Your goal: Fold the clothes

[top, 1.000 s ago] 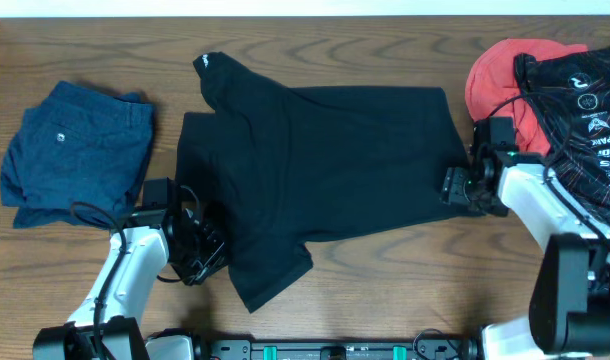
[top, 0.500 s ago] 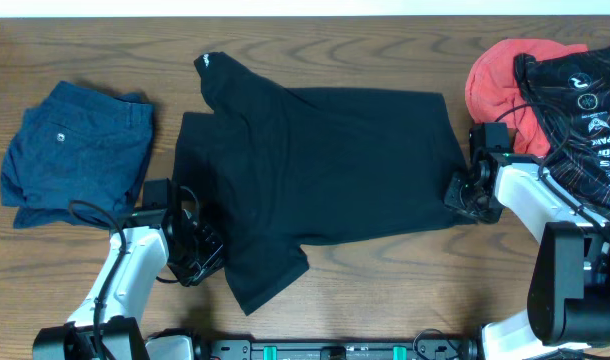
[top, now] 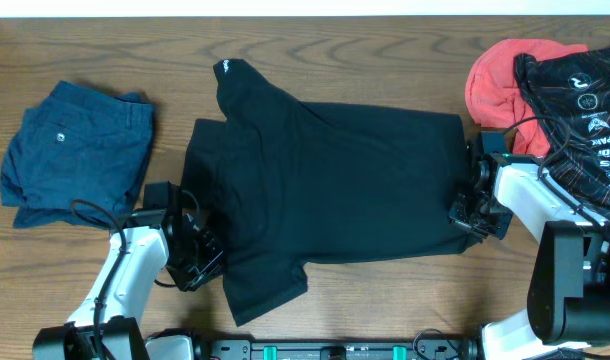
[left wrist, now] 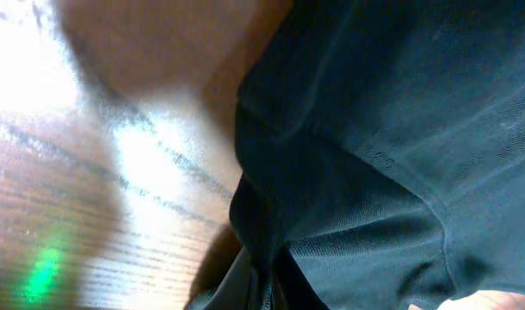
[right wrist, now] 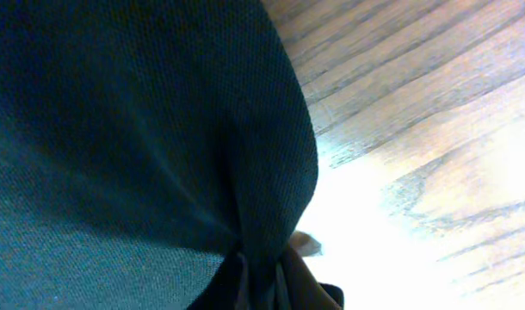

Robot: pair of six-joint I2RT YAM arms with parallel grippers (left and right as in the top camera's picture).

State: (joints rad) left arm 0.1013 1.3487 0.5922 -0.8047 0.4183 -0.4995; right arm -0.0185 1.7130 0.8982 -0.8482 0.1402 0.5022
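While black tee [top: 335, 190] lies flat, L gripper [top: 200, 262] & R gripper [top: 468, 205] pinch its opposite edges.

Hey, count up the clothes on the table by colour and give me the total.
Black: 2 (plain shirt, printed garment)
Blue: 1 (folded shorts)
Red: 1 (red garment)
Total: 4

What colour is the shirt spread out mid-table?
The shirt is black; the overhead view shows it best.
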